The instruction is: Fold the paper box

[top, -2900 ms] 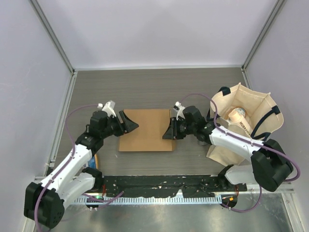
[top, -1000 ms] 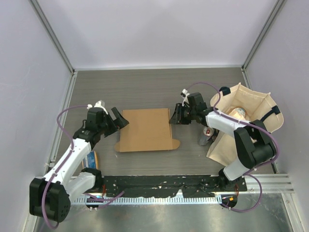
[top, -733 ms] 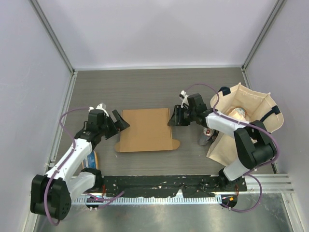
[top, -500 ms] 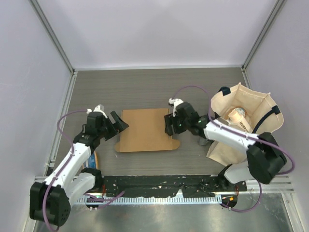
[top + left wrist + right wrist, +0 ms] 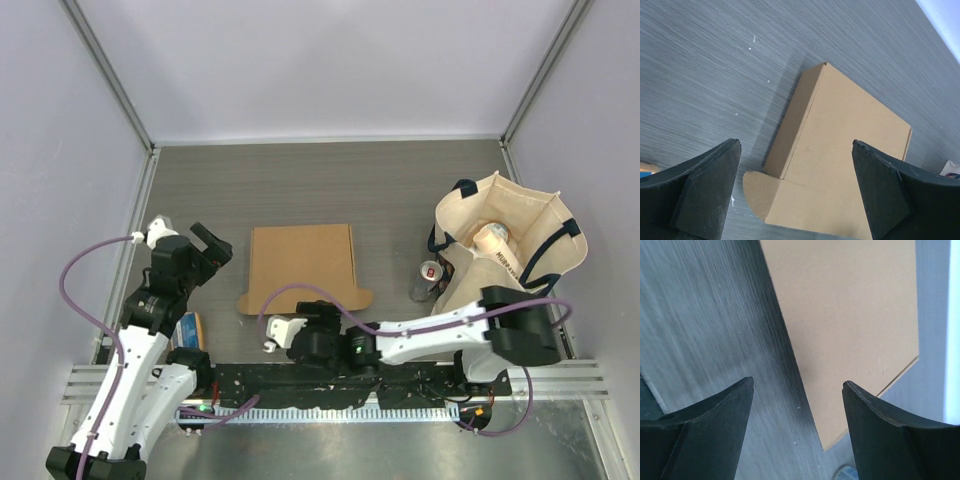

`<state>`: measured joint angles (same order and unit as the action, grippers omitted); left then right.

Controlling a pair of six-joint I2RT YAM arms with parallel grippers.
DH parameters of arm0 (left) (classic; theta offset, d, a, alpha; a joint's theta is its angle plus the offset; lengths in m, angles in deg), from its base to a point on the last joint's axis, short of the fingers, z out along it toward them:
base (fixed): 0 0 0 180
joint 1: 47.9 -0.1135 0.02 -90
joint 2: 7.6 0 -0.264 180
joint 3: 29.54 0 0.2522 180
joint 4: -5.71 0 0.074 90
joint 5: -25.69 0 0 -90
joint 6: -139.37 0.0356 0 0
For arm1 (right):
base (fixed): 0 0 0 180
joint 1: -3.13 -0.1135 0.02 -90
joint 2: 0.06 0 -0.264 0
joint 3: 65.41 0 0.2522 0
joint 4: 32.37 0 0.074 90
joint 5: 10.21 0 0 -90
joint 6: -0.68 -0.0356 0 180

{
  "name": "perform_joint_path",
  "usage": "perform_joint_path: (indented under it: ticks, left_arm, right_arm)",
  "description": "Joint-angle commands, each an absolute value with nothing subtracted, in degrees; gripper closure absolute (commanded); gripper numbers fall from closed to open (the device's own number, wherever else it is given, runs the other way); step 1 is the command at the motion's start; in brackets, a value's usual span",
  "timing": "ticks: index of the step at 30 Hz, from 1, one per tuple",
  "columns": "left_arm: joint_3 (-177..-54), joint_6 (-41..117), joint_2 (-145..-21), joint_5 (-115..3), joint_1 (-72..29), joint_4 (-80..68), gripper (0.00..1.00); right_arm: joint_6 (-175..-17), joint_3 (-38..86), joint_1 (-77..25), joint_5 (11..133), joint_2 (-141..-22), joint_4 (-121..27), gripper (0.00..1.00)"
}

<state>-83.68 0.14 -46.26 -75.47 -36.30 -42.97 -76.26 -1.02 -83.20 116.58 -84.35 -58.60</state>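
While both arms stand clear of the paper box (image 5: pixel 300 268), I judge the fold nearly done, with only the tabs to tuck. My left tool (image 5: pixel 208 245) hangs wide open and empty, near the box's left side. The box lies shut and flat mid-worktop (image 5: pixel 400 190), rounded tabs poking out at its near corners. My right tool (image 5: pixel 796 384) sits low by the near edge, spread wide and holding nothing, and it shows plainly from above. Next I'd steady the lid and press one tab home.

Grey table (image 5: pixel 330 190), paper box (image 5: pixel 302 265) at centre, tote bag (image 5: pixel 500 250) right, can (image 5: pixel 428 272) beside it, packet (image 5: pixel 188 328) left
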Motion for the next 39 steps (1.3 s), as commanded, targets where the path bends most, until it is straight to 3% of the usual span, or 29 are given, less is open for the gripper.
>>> perform_joint_path:
  ticks: [1, 10, 13, 14, 15, 22, 34, 39]
  left_arm:
    - [-83.4, 0.7, -44.4, -78.2, -36.6, -46.5, 0.04]
    - [-81.0, 1.5, -41.1, -75.6, -36.6, -45.8, 0.05]
    - [-81.4, 2.3, -41.0, -76.0, -36.7, -45.7, 0.05]
    - [-81.6, 2.7, -40.9, -76.1, -36.6, -45.7, 0.05]
    - [-81.5, 2.8, -41.0, -76.3, -36.6, -45.8, 0.05]
    - [-81.3, 3.2, -41.3, -75.7, -36.6, -45.1, 0.05]
    - [-83.2, 3.5, -42.0, -75.5, -36.7, -45.0, 0.04]
    - [-85.7, 3.5, -41.6, -78.1, -36.7, -47.5, 0.03]
  right_arm:
    - [-64.9, 1.3, -84.4, 133.5, -92.0, -49.9, 0.23]
    - [-55.6, 1.9, -85.1, 141.3, -102.8, -37.2, 0.29]
    - [-54.8, 2.1, -85.2, 141.8, -103.6, -36.6, 0.45]
    - [-54.9, 2.0, -85.1, 141.8, -103.6, -37.1, 0.59]
    - [-55.1, 2.0, -85.2, 141.7, -103.1, -37.0, 0.64]
    - [-54.6, 1.1, -85.1, 141.9, -100.6, -36.4, 0.81]
    - [-49.9, 3.3, -82.4, 139.3, -93.5, -35.6, 0.98]
    - [-50.6, 6.9, -79.0, 134.9, -91.1, -41.7, 0.98]
